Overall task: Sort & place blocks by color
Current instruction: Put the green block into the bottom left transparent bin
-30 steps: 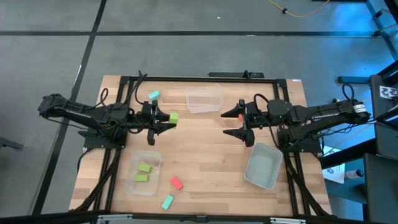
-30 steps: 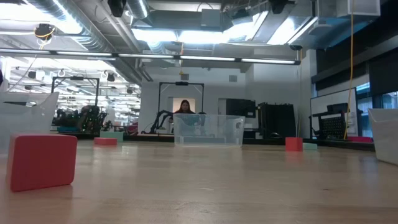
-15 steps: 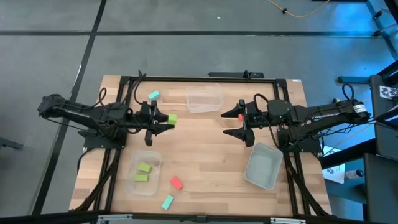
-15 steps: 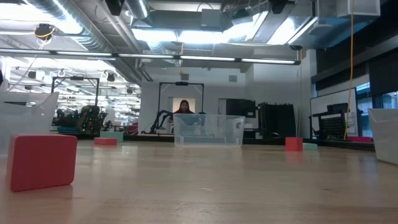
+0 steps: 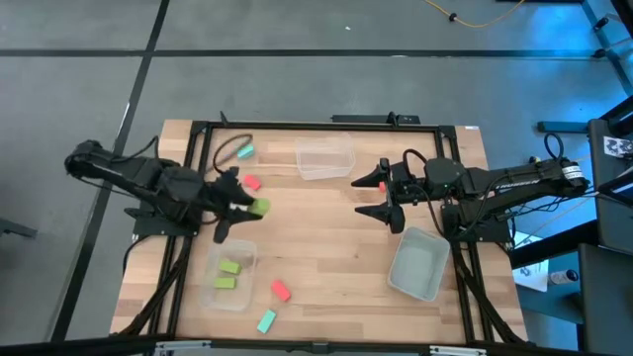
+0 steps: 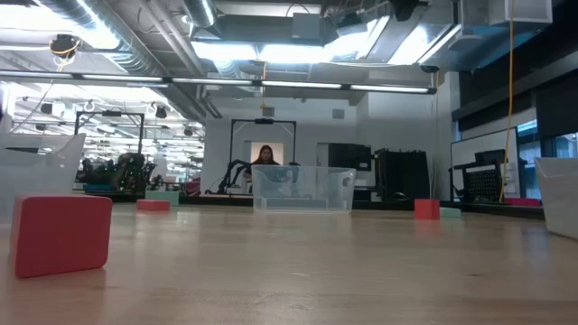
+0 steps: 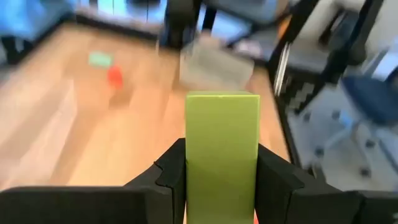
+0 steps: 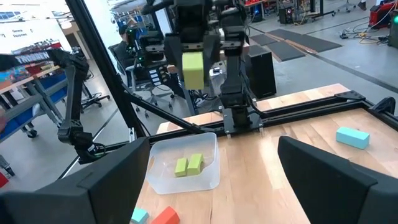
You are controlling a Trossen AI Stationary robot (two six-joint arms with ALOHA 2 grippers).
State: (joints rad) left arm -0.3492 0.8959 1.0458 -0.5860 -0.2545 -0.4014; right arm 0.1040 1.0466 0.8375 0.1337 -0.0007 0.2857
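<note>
Holding a lime block point(image 7: 222, 149) high off the worktop point(image 5: 326, 237), our left gripper point(image 5: 242, 207) has its jaws clamped flat on the two long faces, gripping low so most of the block stands clear above them. That is the right place to hold it: parallel sides, squarely between the pads. We judge it light and rigid, probably smooth, so a modest squeeze should do and a tilted grip could let it slip.

Just ahead sits the left tub point(image 5: 229, 274) with two lime blocks point(image 8: 188, 165) already inside, and we read this third one as bound for it. Loose on the worktop we see a red block point(image 5: 251, 183) and a teal one point(image 5: 244, 151) near the far edge, plus another red point(image 5: 280, 290) and teal point(image 5: 266, 320) near the front.

Our right gripper point(image 5: 383, 199) waits over the right side, jaws wide and empty, black fingertips point(image 5: 367, 183) showing, between the far tub point(image 5: 324, 158) and the right tub point(image 5: 417, 263).
</note>
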